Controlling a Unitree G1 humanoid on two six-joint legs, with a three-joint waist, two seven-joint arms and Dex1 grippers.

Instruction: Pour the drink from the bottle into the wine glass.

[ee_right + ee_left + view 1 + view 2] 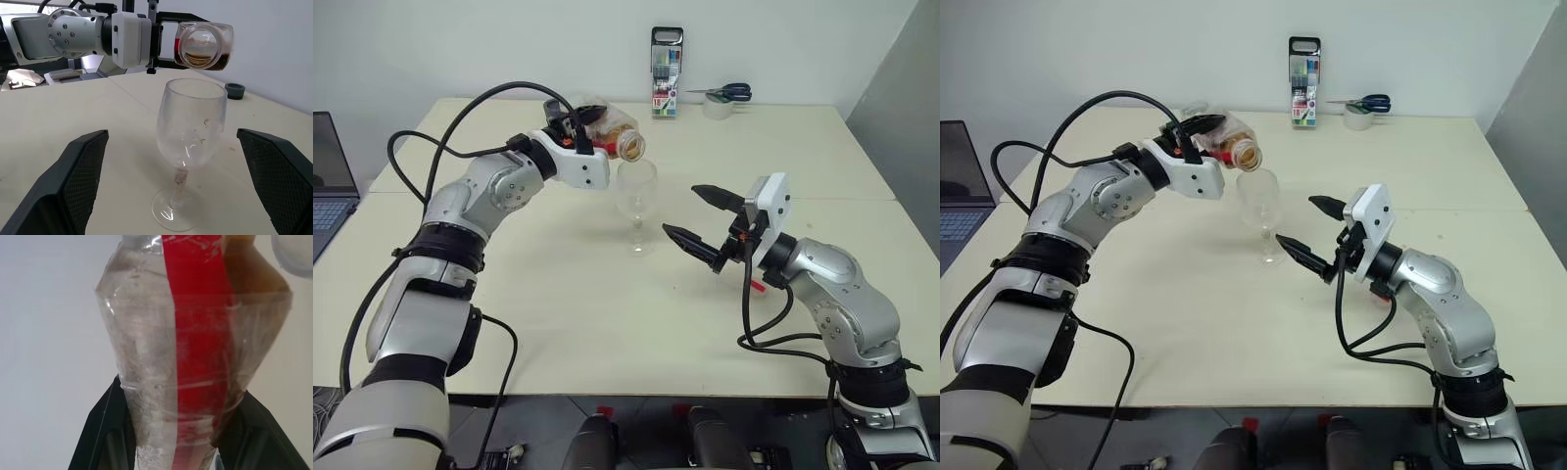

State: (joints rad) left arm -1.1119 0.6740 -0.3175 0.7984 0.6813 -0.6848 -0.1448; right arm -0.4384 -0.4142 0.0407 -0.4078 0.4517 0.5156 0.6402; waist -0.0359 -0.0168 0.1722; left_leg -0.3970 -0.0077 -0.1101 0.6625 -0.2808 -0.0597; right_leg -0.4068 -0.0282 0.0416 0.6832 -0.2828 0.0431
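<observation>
One wine glass (636, 201) stands mid-surface (607, 313), well clear of every edge, with bare room all round. One bottle (612, 137), tipped near level at the glass's 11 o'clock, mouth over the rim, sits clamped in the left fingers (110, 431). Drink (203, 58) pools inside. Right fingers (685, 237) spread apart at 3 o'clock. Pen case (667, 72), scissors (722, 93) by the far edge.

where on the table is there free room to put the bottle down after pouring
Bare tabletop runs between the wine glass and the near edge. It is tighter by the open right claw, and along the far edge by the marker pack and scissors.
</observation>
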